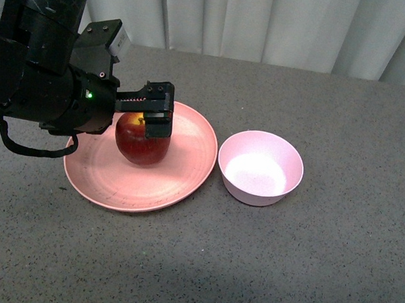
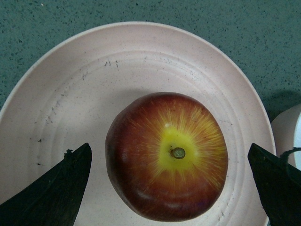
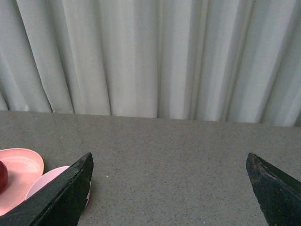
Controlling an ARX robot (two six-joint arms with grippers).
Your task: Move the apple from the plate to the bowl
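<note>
I count one apple (image 1: 142, 143), one plate (image 1: 188, 174) and one bowl (image 1: 254, 195) on the grey table (image 1: 319, 266), with a pale curtain (image 1: 263, 26) behind. The apple sits stem-up near the middle of the plate, and the bowl stands just beside the plate on my right (whether the two rims touch I cannot tell). I have two grippers. The left gripper (image 2: 169, 148) is spread wide over the apple, one dark finger (image 2: 61, 188) on each side with bare plate showing between each finger and the fruit, so it grips nothing. The right gripper (image 3: 169, 160) shows only on its own wrist camera, its fingers likewise parted, with nothing but table between them. In the front view the left arm covers the plate's left rim, one finger crosses the top of the apple, and the other finger is hidden. The left wrist camera cuts off the plate's near edge and catches only a sliver of the bowl. On the right wrist camera the apple is a dark-red scrap at the frame edge, and the bowl is half behind a finger.
</note>
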